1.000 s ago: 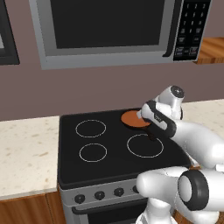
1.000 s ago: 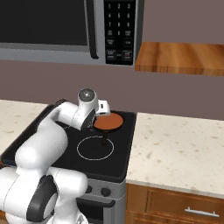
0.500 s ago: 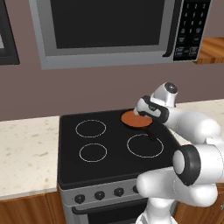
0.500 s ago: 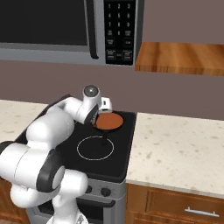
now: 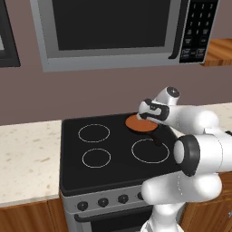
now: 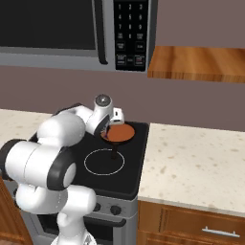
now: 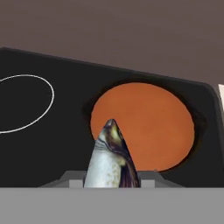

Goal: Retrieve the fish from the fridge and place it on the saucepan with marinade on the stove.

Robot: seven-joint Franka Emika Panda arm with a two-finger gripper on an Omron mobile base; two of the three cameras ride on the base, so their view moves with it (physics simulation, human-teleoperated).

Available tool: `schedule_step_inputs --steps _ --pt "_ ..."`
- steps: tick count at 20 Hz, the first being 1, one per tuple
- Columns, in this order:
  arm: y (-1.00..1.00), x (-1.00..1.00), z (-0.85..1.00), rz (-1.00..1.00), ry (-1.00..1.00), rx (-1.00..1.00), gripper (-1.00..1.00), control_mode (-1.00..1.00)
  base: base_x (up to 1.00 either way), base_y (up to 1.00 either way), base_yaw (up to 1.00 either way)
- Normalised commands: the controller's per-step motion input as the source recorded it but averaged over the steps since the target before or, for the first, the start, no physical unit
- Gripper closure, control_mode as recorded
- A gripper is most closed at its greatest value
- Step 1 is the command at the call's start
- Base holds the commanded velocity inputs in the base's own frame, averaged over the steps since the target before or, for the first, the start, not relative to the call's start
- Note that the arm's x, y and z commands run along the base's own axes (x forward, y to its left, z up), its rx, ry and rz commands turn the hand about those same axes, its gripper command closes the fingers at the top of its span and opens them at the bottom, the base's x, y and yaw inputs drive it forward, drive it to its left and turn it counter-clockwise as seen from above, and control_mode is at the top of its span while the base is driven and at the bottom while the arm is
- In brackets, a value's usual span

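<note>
fish carried to the stove, drop into the saucepan not yet done
the tool (image 5: 146, 113) is clamped on the fish (image 7: 110, 158), held just above the near rim of the saucepan with marinade (image 7: 142, 124) on the stove (image 5: 113, 156); only the release is left.

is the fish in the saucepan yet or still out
Still out. In the hand view the fish sticks out from the claw, pointing at the saucepan beyond it.
</note>
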Motion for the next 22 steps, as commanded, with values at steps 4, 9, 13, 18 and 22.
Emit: schedule_step_inputs --steps 4,9,13,18,22 --pt "0.0 0.3 -0.31 0.0 0.0 0.0 1.0 -1.0 0.0 0.0 0.0" --pt "-0.03 0.24 -0.13 0.0 0.01 0.0 1.0 -1.0 0.0 0.0 0.0" --pt "-0.07 0.17 -0.09 0.0 0.03 0.0 1.0 -1.0 0.0 0.0 0.0" --pt "-0.03 0.22 -0.09 0.0 0.01 0.0 1.0 -1.0 0.0 0.0 0.0" --pt "0.0 0.27 -0.11 0.0 0.0 0.0 1.0 -1.0 0.0 0.0 0.0"
